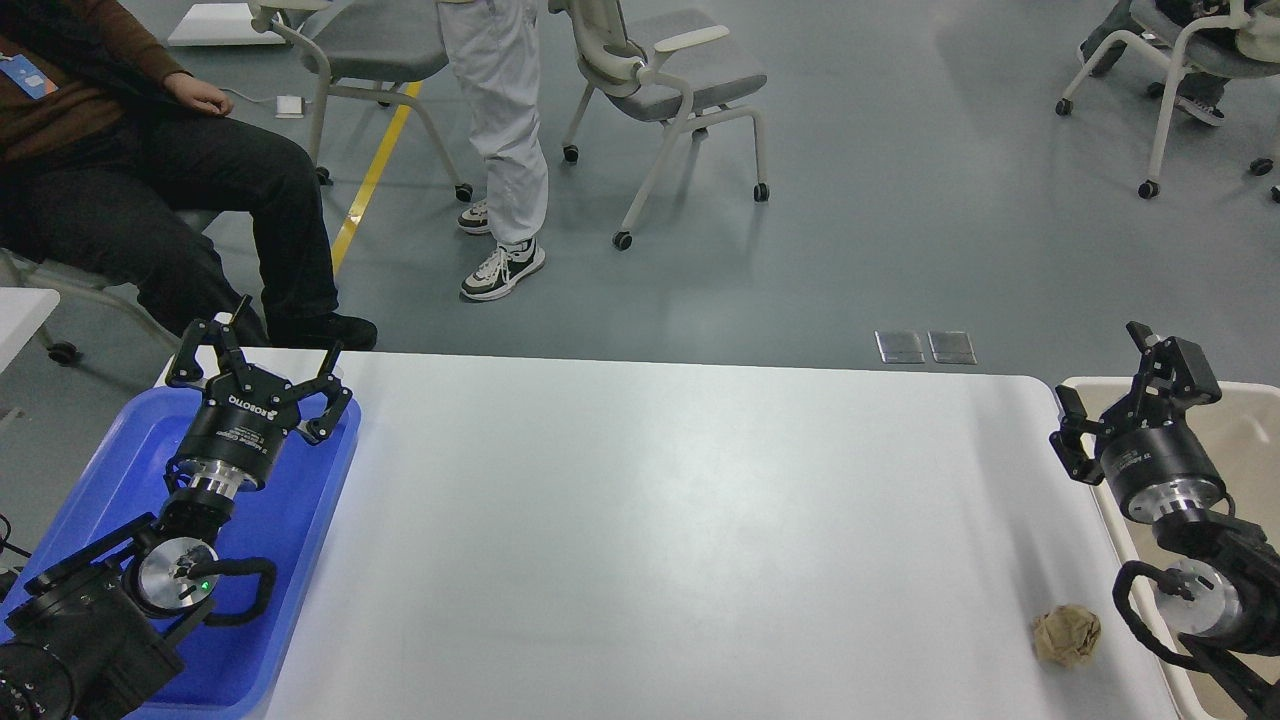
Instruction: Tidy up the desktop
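The desktop [660, 520] is a wide white tabletop with rounded corners filling the lower half of the view. A crumpled brown paper ball [1066, 636] lies on it near the front right. My left gripper [262, 345] hangs open over the far end of the blue tray [300, 560], with nothing between its fingers. My right gripper [1110, 385] stands open above the table's right edge, beside the beige bin [1240, 400], well behind the paper ball and holding nothing.
The blue tray lies at the left end of the table, the beige bin at the right end. Beyond the far edge sit a seated person [150, 170], a standing person [500, 130] and wheeled chairs [670, 90].
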### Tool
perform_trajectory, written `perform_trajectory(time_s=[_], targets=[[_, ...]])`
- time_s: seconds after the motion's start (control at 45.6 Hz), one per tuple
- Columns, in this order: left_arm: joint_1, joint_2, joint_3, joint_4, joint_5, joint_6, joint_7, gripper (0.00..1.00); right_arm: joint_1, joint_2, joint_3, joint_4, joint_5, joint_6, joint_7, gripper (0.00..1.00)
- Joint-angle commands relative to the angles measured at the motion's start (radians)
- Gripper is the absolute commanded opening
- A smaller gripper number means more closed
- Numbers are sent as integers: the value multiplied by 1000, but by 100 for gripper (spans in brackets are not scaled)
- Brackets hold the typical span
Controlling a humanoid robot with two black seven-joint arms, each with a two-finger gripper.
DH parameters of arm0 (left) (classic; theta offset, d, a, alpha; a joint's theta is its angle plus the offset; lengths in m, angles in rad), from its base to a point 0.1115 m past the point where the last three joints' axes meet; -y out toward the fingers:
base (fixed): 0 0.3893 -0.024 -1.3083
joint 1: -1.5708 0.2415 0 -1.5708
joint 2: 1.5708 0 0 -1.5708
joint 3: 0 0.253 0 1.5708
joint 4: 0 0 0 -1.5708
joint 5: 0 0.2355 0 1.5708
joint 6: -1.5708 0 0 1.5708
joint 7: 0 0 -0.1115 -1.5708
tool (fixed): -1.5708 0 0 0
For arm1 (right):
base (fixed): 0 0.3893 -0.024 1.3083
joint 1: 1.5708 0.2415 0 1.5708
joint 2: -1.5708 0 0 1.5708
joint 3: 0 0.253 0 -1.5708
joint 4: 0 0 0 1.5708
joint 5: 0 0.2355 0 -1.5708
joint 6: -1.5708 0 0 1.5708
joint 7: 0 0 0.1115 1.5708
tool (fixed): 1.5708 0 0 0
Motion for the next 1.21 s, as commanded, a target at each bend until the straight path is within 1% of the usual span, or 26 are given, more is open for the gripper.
perform_trajectory(time_s=[0.0, 0.285, 0.57, 0.986, 1.183], targets=[[0, 0, 0, 0, 0, 0, 0, 98, -5, -1, 6, 4, 0, 0, 1, 100], [0, 0, 0, 0, 0, 0, 0, 98, 6, -7, 8, -14, 0, -3, 1, 100], [-1, 0, 0, 0, 0, 0, 0, 98, 4, -14, 75, -14, 0, -1, 1, 100], [0, 0, 0, 0, 0, 0, 0, 98, 1, 9, 75, -16, 5, -6, 1, 100], [-1, 0, 0, 0, 0, 0, 0, 98, 13, 9, 75, -43, 9, -13, -1, 100]])
